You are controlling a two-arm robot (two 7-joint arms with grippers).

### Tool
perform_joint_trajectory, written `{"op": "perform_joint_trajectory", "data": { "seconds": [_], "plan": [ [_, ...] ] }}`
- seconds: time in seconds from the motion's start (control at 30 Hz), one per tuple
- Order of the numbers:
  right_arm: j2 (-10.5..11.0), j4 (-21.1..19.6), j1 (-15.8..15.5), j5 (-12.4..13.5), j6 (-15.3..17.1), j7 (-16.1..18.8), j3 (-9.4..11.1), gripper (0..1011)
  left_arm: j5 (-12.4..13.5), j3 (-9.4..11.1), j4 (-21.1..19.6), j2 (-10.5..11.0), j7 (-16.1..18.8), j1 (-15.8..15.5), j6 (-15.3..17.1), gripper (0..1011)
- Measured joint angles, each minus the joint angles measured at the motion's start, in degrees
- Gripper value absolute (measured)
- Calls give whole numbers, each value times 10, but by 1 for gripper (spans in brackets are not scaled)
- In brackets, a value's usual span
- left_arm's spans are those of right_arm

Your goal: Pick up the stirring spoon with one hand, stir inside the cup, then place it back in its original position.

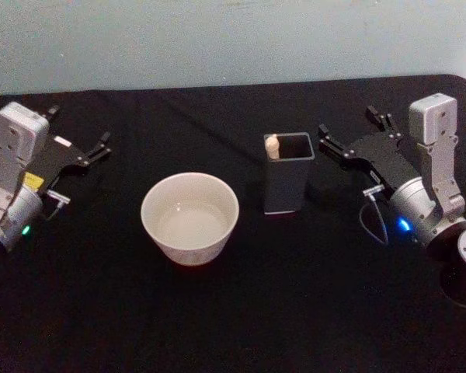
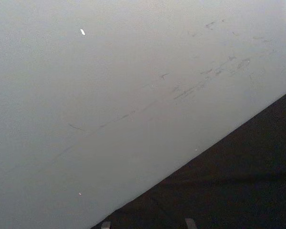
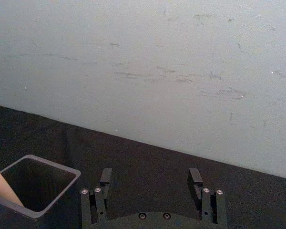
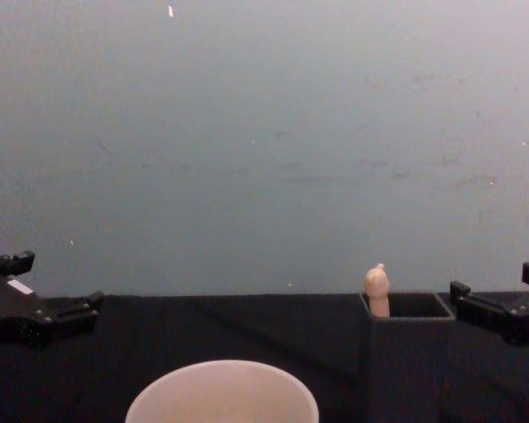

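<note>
The small slim stirring spoon with its pale beige wooden knob handle point(image 1: 272, 145) stands in the dark grey square box-shaped holder point(image 1: 286, 180), beside the wide pale cream cup point(image 1: 190, 217) on the black table point(image 1: 241, 311). It looks light, stiff and smooth; grip the knob. The right gripper point(image 1: 351, 134) waits near with fingers apart; the left gripper point(image 1: 79, 136), also open, sits well apart

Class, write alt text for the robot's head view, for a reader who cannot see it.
A dark grey square holder stands mid-table on black cloth, the stirring spoon upright in it, its wooden knob showing above the rim. A pale round cup sits to its left. The open left gripper and open right gripper rest at the sides.
</note>
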Motion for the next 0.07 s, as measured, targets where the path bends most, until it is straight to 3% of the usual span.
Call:
{"op": "perform_joint_trajectory", "data": {
  "seconds": [0.07],
  "plan": [
    [0,0,0,0,0,0,0,1002,0,0,0,0,0,0,0,1001]
  ]
}}
